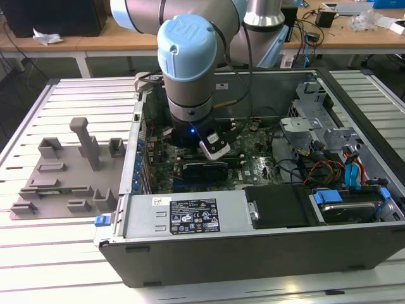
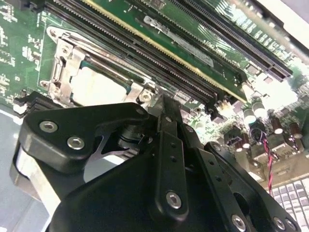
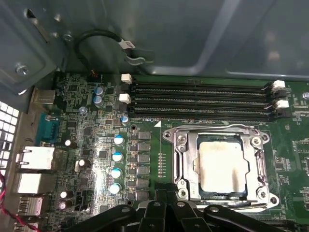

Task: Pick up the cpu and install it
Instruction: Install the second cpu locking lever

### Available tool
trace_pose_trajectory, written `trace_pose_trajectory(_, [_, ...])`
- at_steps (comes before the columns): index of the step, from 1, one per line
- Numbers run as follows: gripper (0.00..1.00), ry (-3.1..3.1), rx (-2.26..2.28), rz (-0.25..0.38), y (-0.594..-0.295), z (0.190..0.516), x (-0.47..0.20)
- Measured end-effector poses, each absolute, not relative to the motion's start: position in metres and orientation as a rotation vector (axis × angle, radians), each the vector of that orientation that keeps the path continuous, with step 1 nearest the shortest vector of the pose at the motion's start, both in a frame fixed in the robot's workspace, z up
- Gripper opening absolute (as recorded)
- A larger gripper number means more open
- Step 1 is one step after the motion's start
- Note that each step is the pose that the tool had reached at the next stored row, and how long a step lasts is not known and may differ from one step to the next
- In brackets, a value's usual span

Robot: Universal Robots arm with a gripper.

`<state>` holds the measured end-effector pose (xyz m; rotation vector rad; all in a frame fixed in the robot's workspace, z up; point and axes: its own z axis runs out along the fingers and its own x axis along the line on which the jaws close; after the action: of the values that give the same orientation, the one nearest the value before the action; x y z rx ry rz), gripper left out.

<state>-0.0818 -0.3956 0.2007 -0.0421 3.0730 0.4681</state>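
Observation:
The cpu [image 3: 223, 166], a pale silvery square chip, lies flat inside the metal-framed socket [image 3: 185, 162] of the green motherboard [image 3: 101, 121]; the second wrist view shows the cpu [image 2: 99, 87] there too. My gripper [image 3: 166, 195] hangs just above the board beside the socket's edge, its black fingers [image 2: 166, 121] drawn together with nothing between them. It is not touching the chip. In the exterior view the arm's wrist [image 1: 190, 95] reaches down into the open computer case [image 1: 253, 247].
Long black memory slots [image 3: 198, 99] run beside the socket. Capacitors [image 3: 117, 157] and rear ports [image 3: 36, 157] stand nearby. A grey moulded tray [image 1: 63, 180] lies on the slatted table at the exterior view's left. Cables [image 1: 329, 168] and drive bays fill the case's other end.

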Motion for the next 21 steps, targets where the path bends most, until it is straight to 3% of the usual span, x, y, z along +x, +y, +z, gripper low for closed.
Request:
trace_pose_trajectory(5, [0.11, 3.077, -0.042, 0.44, -0.395, 0.223, -0.082])
trace_pose_trajectory(9, [0.11, 3.093, -0.043, 0.342, -0.395, 0.227, -0.076])
trace_pose_trajectory(21, [0.11, 3.1, -0.042, 0.322, -0.376, 0.227, -0.031])
